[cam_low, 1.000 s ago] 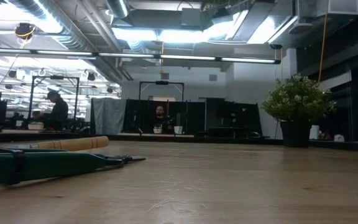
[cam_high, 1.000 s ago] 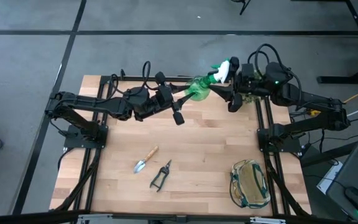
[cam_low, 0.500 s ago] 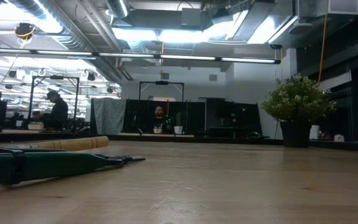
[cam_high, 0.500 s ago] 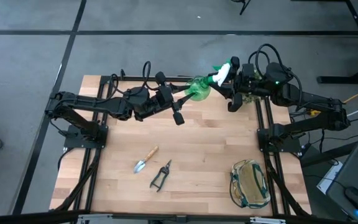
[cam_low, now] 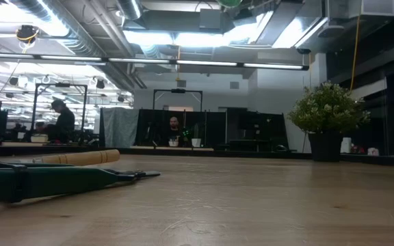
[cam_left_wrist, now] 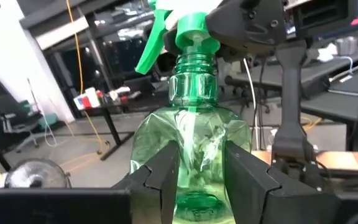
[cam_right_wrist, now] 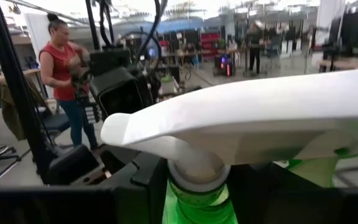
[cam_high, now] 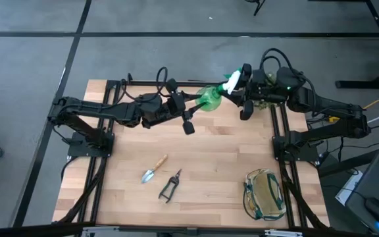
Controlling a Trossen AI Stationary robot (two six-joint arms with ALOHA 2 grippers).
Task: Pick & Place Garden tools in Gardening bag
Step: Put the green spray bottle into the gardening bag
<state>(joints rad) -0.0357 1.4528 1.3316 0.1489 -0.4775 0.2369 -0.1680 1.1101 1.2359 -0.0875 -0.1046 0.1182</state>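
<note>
- While the bottle (cam_high: 210,97) hangs in the air at upper centre of the high view, you have both arms on it: this looks like a handover, since the bag (cam_high: 265,194) sits at lower right, on the right arm's side.
- Your left gripper (cam_left_wrist: 201,177) clamps the green body between its two fingers, narrow and pressed to the plastic, as the left wrist view shows.
- Your right gripper (cam_high: 239,99) sits at the white nozzle (cam_right_wrist: 247,121); the right wrist view puts the neck between its fingers, but whether they have closed on it you cannot tell.
- Holding the body with one gripper and the neck with the other keeps the two clear of each other, a sensible reason for the split.
- Your trowel (cam_high: 154,168) and shears (cam_high: 170,185) lie just beside each other at lower centre left, well apart from the bag and not yet picked.
- From the low view you get only the shears (cam_low: 53,179) and the trowel handle (cam_low: 81,158) at left; bottle and grippers are above that frame, bar a green sliver at its top edge.
- A plant (cam_low: 327,113) stands at right there; a person (cam_right_wrist: 67,81) shows beyond the table in the right wrist view.
- Inside of the bag is hard to make out.
</note>
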